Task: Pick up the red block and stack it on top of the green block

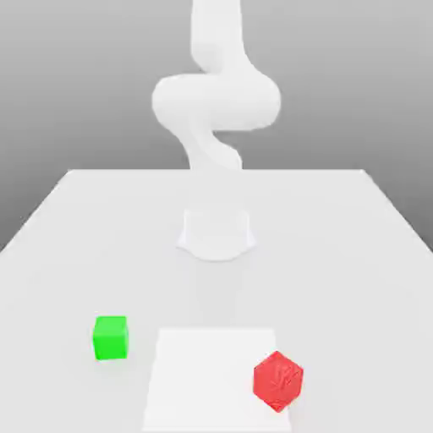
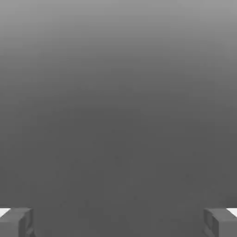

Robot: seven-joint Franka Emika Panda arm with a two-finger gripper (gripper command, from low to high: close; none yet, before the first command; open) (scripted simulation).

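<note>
Note the open two-finger gripper (image 2: 119,223), its fingers spread wide with nothing between them, a posture suited to receiving a block. You see the mottled red cube (image 1: 277,381) at the right edge of a flat white rectangular patch (image 1: 211,380), turned corner-first toward the exterior view; its faceted outline suggests you should align the grasp with opposite faces. The smooth, plain green cube (image 1: 111,337) lies well apart on the pale, matte counter (image 1: 338,279), squarely set, its level top offering you a likely stable seat for stacking.
</note>
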